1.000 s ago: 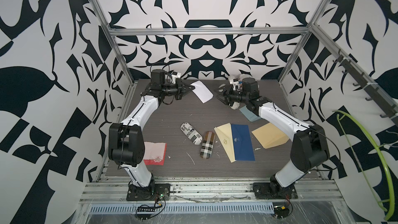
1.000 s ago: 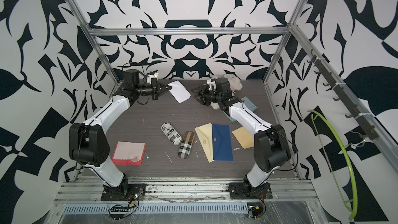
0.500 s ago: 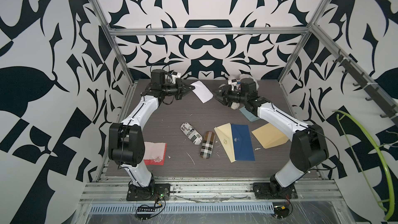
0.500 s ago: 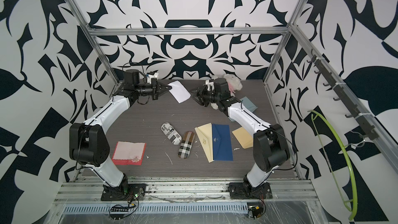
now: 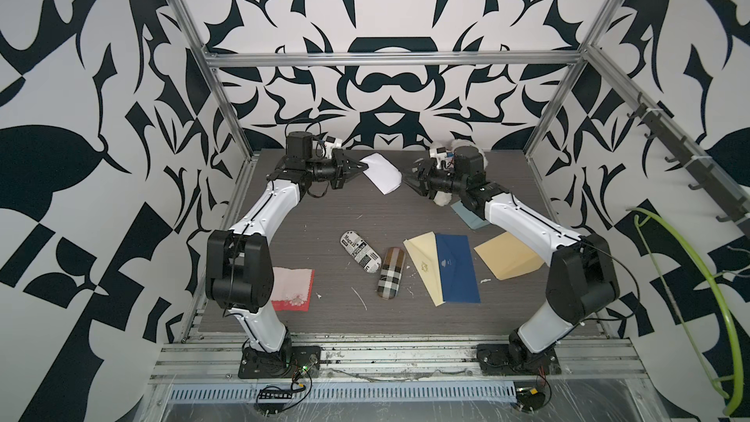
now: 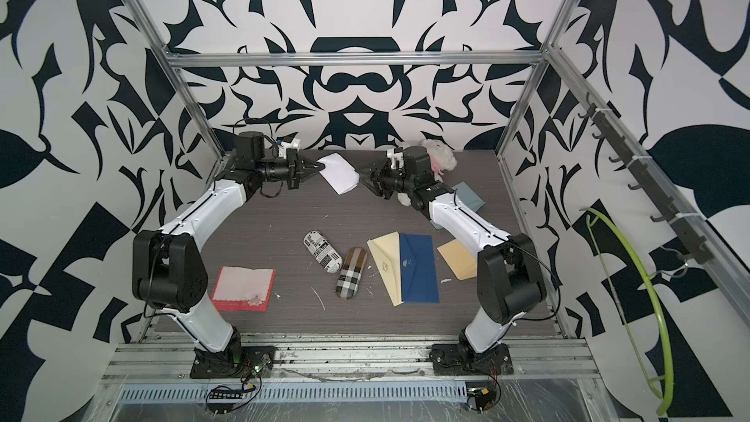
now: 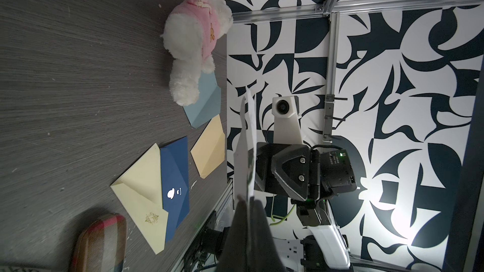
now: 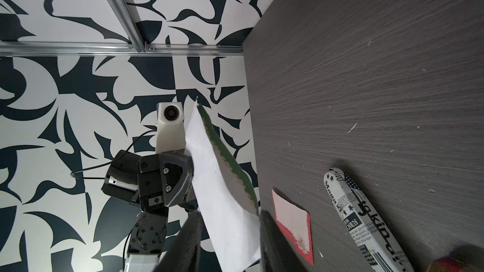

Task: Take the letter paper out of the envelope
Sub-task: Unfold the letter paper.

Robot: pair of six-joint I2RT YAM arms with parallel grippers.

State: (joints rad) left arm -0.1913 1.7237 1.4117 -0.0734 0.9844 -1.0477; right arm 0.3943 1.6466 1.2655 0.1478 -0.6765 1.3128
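A white envelope [image 5: 381, 174] hangs in the air over the back of the table, also visible in a top view [image 6: 340, 174]. My left gripper [image 5: 359, 165] is shut on its left end; the left wrist view shows the envelope [image 7: 246, 153] edge-on between the closed fingers [image 7: 262, 221]. Inside the envelope's open side, the green scalloped edge of the letter paper [image 8: 227, 160] shows. My right gripper [image 8: 230, 231] is open, and the envelope's [image 8: 222, 192] free corner lies between its two fingers [image 8: 275, 239]. From above, the right gripper [image 5: 408, 178] sits at the envelope's right end.
A white plush toy [image 7: 193, 35] in pink lies at the back right, on a blue-grey envelope [image 5: 470, 215]. Tan [image 5: 507, 257], navy [image 5: 456, 269] and cream [image 5: 422, 261] envelopes lie mid-right. Two glasses cases [image 5: 359, 251] [image 5: 389, 274] sit in the middle, and a red-and-white paper envelope or card lies front left.
My right gripper has moved left up to the envelope's free end, and its jaws have narrowed somewhat. The left arm and the envelope have stayed still.
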